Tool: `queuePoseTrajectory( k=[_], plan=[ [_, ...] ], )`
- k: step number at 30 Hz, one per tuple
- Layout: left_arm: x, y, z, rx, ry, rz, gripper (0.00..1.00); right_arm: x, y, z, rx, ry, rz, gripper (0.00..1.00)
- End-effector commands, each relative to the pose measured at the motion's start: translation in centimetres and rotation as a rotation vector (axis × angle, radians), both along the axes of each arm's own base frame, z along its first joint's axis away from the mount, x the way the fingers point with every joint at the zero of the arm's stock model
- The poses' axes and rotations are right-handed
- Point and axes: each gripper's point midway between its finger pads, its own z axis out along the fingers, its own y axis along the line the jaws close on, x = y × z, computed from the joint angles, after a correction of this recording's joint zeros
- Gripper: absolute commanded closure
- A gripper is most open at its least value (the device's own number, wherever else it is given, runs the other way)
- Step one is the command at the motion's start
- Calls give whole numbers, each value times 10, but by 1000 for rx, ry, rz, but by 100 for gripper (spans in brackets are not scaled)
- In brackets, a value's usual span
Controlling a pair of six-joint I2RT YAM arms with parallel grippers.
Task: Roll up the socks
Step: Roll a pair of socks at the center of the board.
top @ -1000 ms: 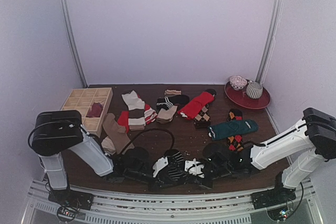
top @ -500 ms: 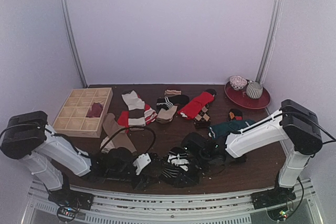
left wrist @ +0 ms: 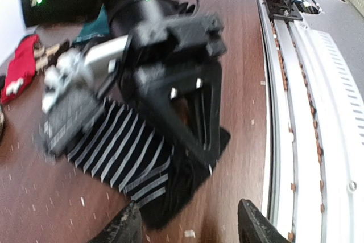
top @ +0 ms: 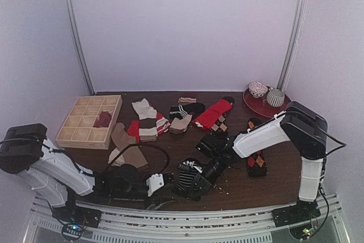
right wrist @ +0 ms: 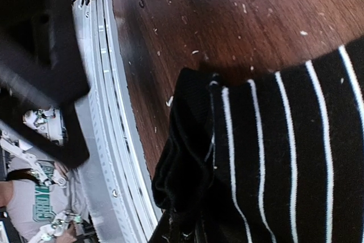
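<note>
Brown table [top: 182, 140], black-striped sock [right wrist: 284, 152], shirt lettering [right wrist: 42, 210] blurred.

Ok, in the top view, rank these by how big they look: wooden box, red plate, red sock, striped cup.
1. wooden box
2. red plate
3. red sock, close behind the plate
4. striped cup

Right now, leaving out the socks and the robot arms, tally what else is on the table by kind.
wooden divided box: 1
red plate: 1
patterned bowl: 1
striped cup: 1
Total: 4
</note>
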Motion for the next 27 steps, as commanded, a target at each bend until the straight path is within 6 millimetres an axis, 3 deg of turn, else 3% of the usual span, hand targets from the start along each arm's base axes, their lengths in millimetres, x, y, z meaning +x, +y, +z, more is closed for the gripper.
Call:
queuePoseTrajectory(
  k=[1, 4, 7, 11, 18, 27],
  plan=[
    [4, -36, 25, -70, -142, -86, 44, -11, -35, -42, -223, 101, -53, 89],
    [2, -48, 21, -73, -154, -123, 46, -12, -40, -41, -233, 111, -48, 89],
    [3, -56, 5, -33, -140, -139, 55, -13, -42, -42, -237, 112, -45, 89],
    [4, -52, -9, -13, -102, -135, 63, -14, -44, -43, -235, 109, -44, 89],
    [8, -47, -28, 31, -52, -108, 62, -15, -46, -44, -229, 113, -40, 89],
    [16, -46, -39, 61, -8, -86, 78, -18, -49, -45, -234, 116, -29, 89]
  ],
)
